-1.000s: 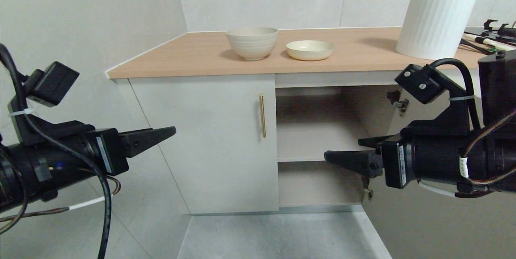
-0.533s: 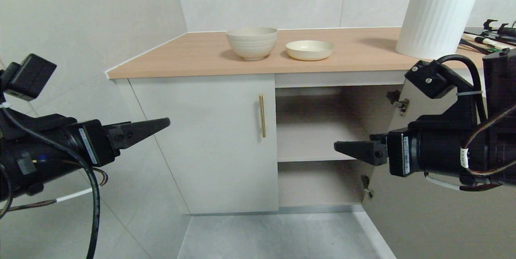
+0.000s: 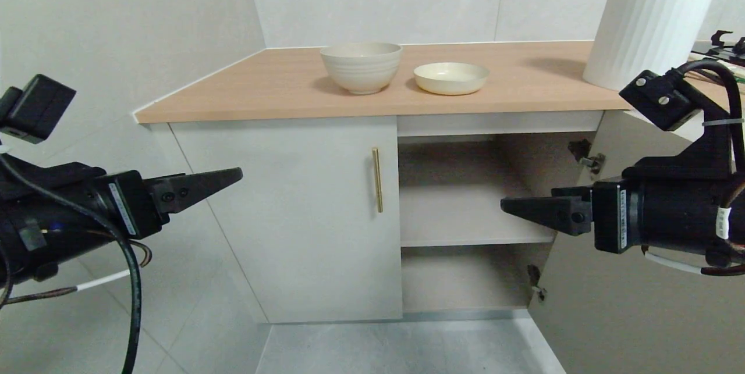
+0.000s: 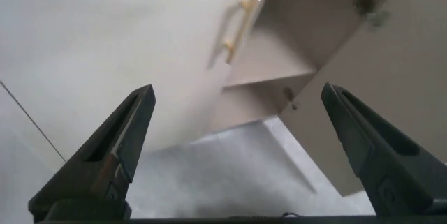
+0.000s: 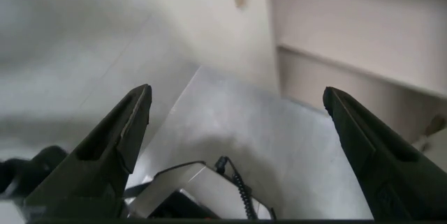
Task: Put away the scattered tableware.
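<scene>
Both spread wide, left pincer [image 4: 237, 88] and right pincer [image 5: 237, 90], below countertop [image 3: 262, 95] edge, well apart from bowl [image 3: 361, 67].

matt ceramic bowl [image 3: 361, 66] on wood-grain countertop [image 3: 279, 86]

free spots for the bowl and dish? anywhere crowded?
Cabinet's open half: upper shelf and lower shelf both bare, between closed door and open door. Countertop bare left of the bowl and between dish and white ribbed container. Tight only between bowl and dish.
</scene>
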